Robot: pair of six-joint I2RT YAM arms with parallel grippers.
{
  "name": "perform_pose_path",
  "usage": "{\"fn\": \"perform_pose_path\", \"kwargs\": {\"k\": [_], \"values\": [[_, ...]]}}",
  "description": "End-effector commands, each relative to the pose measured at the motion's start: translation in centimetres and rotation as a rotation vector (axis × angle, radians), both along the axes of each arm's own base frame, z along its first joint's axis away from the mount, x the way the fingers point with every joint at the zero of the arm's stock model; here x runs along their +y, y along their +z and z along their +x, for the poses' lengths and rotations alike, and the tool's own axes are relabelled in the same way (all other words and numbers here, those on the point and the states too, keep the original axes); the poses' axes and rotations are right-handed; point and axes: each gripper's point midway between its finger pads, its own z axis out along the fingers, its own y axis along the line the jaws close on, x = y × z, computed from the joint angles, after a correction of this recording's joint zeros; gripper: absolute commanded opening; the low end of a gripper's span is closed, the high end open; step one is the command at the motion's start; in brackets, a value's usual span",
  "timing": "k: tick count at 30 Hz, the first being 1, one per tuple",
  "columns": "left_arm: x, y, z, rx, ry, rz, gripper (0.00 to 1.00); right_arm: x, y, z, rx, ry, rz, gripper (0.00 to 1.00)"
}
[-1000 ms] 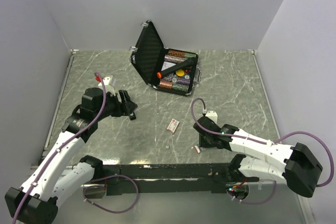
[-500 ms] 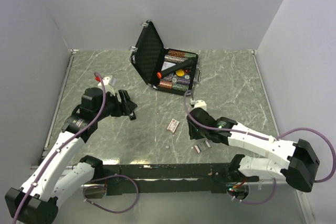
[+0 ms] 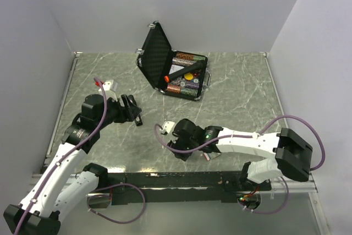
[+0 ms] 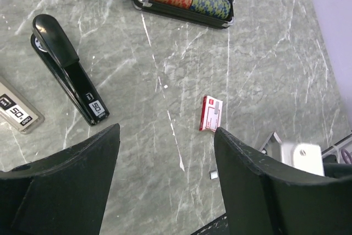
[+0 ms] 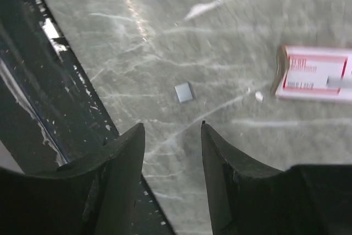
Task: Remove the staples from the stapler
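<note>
Stapler [image 4: 66, 67] lies flat on the worktop [image 4: 264, 53], black, nose toward the near side, below and just right of your left hand [image 4: 168, 130]. That hand is spread wide with nothing in it, hovering clear above the stapler. Just left of the stapler lies a grey strip-shaped piece [image 4: 19, 113] carrying the same label; I cannot tell what it is. Your right hand [image 5: 171, 127] sits low near the worktop's front edge, fingers moderately apart and empty, with a small grey chip [image 5: 183, 92] just ahead of the gap and a red-and-white box [image 4: 212, 114] beyond it. The open case [image 4: 181, 14] of chips stands well away at the back. Judged step: getting a right-hand hold on the small grey chip, which is untouched. Suggest you bring the right hand down square across the chip, fingers straddling both sides, and pinch it. Line up along its axis first; a skewed pinch will likely spin it on the smooth stone. Keep the right arm clear of the box.
</note>
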Motion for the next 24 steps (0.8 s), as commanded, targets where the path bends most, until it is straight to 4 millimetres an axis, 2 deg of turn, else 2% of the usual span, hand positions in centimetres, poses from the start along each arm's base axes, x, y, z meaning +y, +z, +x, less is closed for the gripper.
{"fn": "perform_pose_path", "kwargs": {"k": [1,5,16,24], "values": [[0.3,0.9,0.5,-0.048,0.023,-0.009,0.74,2.5,1.7,-0.2,-0.124,0.273,0.109,0.53],[0.4,1.2,0.4,-0.059,0.024,-0.015,0.74,2.7,1.3,-0.4,-0.171,0.350,0.134,0.55],[0.1,1.3,0.1,-0.060,0.004,-0.025,0.74,3.5,-1.9,1.1,-0.162,0.336,0.035,0.55],[0.0,1.2,0.2,-0.056,-0.002,-0.024,0.75,3.4,-3.1,1.2,-0.147,0.332,0.009,0.55]]}}
